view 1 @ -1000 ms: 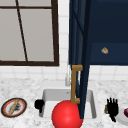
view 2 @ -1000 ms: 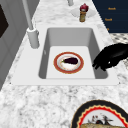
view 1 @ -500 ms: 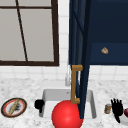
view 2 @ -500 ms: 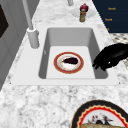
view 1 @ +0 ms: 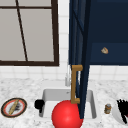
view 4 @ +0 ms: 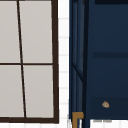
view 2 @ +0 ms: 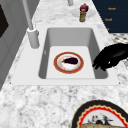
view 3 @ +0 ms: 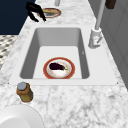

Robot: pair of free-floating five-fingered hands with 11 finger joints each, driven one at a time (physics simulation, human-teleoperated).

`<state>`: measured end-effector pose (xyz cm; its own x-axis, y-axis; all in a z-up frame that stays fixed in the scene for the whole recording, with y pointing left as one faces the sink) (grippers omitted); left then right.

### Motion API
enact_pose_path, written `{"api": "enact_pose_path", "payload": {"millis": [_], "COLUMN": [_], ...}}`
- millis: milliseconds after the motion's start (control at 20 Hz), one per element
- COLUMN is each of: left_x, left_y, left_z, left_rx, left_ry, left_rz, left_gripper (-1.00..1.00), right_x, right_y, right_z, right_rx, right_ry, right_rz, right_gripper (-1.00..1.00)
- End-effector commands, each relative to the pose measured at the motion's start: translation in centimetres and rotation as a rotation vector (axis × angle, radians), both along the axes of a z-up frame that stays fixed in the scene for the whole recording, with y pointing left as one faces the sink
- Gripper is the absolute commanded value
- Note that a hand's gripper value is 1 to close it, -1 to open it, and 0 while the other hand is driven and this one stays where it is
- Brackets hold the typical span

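My left hand [view 1: 39, 104] hovers by the sink's [view 1: 48, 94] left front corner, fingers relaxed and hanging down, holding nothing. It reaches in over the sink's front rim in the left side view [view 2: 110, 58] and shows far off in the right side view [view 3: 35, 11]. At the far right my right hand [view 1: 122, 111] hangs with straight spread fingers over a white plate [view 1: 115, 114]. In the basin lies a red-rimmed plate [view 2: 60, 68] with a dark eggplant [view 2: 70, 60] on it, also in the right side view [view 3: 57, 66].
A dark blue cabinet door [view 1: 82, 62] with a brass handle [view 1: 74, 85] stands open above the sink. A red ball [view 1: 67, 115] shows in front. A spice jar [view 1: 107, 108] stands right of the sink, a patterned plate of food [view 1: 13, 107] left. The faucet [view 2: 32, 35] rises behind.
My right hand has drifted to the right, out over the white plate at the picture's edge. The left hand has stayed where it was.
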<state>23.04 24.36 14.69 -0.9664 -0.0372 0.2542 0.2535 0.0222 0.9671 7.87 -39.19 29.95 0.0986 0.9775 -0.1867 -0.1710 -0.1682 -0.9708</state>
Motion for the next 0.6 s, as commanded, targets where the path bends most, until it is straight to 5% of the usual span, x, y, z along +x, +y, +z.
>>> {"api": "enact_pose_path", "payload": {"millis": [0, 550], "left_x": [0.0, 0.0], "left_y": [0.0, 0.0], "left_z": [0.0, 0.0], "left_rx": [0.000, 0.000], "left_ry": [0.000, 0.000], "left_rz": [0.000, 0.000], "left_gripper": [0.00, 0.00], "right_x": [0.1, 0.6], "right_y": [-2.1, -6.5], "right_z": [0.1, -0.8], "right_rx": [0.051, 0.043], "right_ry": [0.043, 0.150], "right_rz": [0.000, 0.030], "right_gripper": [-1.00, -1.00]}}
